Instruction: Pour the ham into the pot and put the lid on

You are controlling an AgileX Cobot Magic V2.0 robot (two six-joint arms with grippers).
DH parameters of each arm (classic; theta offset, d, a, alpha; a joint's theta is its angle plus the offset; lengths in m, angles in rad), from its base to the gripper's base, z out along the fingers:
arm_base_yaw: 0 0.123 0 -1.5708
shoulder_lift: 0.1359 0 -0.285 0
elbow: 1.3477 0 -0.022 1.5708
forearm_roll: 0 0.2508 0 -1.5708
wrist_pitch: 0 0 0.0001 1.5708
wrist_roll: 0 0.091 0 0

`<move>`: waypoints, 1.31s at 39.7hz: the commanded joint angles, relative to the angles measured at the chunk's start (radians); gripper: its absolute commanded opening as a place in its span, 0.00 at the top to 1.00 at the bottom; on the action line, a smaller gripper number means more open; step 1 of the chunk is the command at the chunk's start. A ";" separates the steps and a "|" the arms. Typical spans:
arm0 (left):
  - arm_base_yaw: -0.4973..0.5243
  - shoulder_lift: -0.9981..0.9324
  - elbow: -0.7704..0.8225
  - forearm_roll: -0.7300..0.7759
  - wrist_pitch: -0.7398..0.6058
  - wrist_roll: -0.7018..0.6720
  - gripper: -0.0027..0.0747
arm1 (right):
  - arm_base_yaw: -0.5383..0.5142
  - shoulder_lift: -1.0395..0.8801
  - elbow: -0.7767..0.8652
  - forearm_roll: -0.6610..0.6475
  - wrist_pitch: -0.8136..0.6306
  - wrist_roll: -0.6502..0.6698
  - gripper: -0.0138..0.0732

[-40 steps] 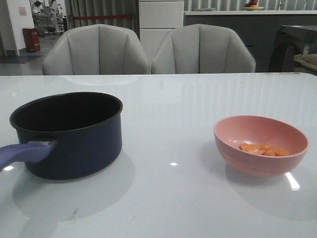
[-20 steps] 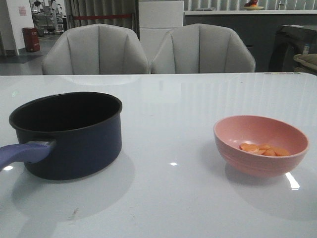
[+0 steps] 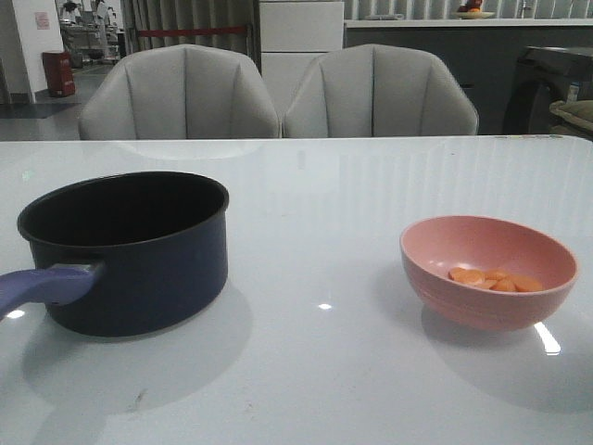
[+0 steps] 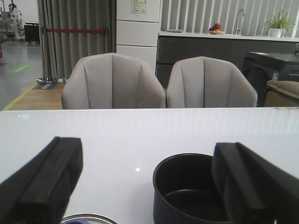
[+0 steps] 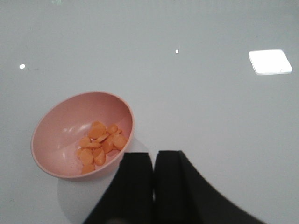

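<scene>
Right now I'm keeping my left gripper [image 4: 145,186] spread wide before the pot [image 3: 125,250] at frame left, my right gripper [image 5: 154,186] pinched together beside the pink bowl [image 3: 488,272] cradling the ham [image 3: 494,279], lower right.

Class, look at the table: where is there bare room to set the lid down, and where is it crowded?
The widest bare patch lies between the pot and the pink bowl. The table is also bare behind both, toward the chairs. It is tighter at the near left, where the pot's handle sticks out.
</scene>
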 commanded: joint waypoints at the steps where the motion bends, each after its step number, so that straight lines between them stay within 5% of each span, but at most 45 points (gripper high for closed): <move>1: -0.008 0.010 -0.025 -0.001 -0.079 0.000 0.18 | -0.004 0.070 -0.105 0.002 0.010 0.000 0.60; 7: -0.008 0.010 -0.025 -0.001 -0.077 0.000 0.18 | -0.004 0.202 -0.227 0.016 0.144 0.000 0.39; 13: -0.008 0.010 -0.025 -0.001 -0.073 0.000 0.18 | -0.004 0.377 -0.348 0.032 0.242 0.000 0.29; 46: -0.008 0.010 -0.025 -0.001 -0.066 0.000 0.18 | -0.004 1.125 -0.698 0.205 0.335 -0.163 0.30; 52: -0.008 0.010 -0.025 -0.001 -0.066 0.000 0.18 | -0.004 1.163 -0.701 0.215 0.319 -0.198 0.50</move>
